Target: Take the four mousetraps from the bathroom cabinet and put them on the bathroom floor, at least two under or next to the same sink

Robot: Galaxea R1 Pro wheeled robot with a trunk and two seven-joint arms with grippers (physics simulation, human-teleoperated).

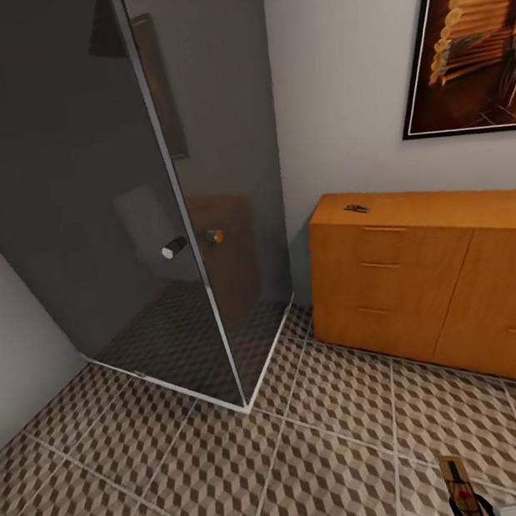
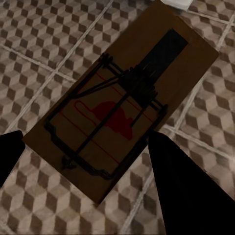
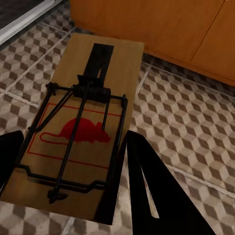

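My left gripper (image 2: pixel 83 142) is shut on a brown mousetrap (image 2: pixel 122 98) with a red mouse print, held flat above the cube-pattern bathroom floor (image 2: pixel 44 44). A second mousetrap (image 3: pixel 93 73) sits in my right gripper (image 3: pixel 73 137), which is shut on it and points toward the orange-brown cabinet (image 3: pixel 161 24). In the head view the cabinet (image 1: pixel 432 286) stands against the right wall with one small mousetrap (image 1: pixel 357 208) on its top near the left end. Another mousetrap (image 1: pixel 462 488) shows at the bottom edge, above the floor (image 1: pixel 246 480). The sink is out of view.
A dark glass shower enclosure (image 1: pixel 118 232) with a round knob (image 1: pixel 175 247) fills the left corner, its chrome base rail running to a corner near the cabinet. A framed picture (image 1: pixel 471 26) hangs above the cabinet. A grey wall closes the far left.
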